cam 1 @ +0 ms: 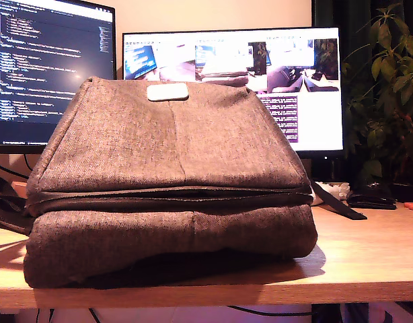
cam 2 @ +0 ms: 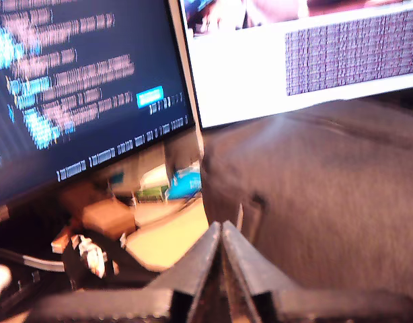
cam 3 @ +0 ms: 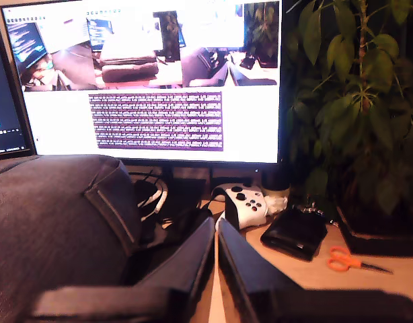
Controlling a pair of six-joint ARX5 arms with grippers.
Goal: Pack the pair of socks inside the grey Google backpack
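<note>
Beyond my first gripper (cam 2: 222, 232) the clutter under the dark monitor (cam 2: 79, 87) is too blurred to identify, the grey Google backpack (cam 1: 169, 185) hides whatever is inside it, and neither arm appears in the exterior view.

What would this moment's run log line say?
backpack: on desk, closed | socks: not visible | my first gripper: shut, empty | my second gripper: shut, empty
</note>
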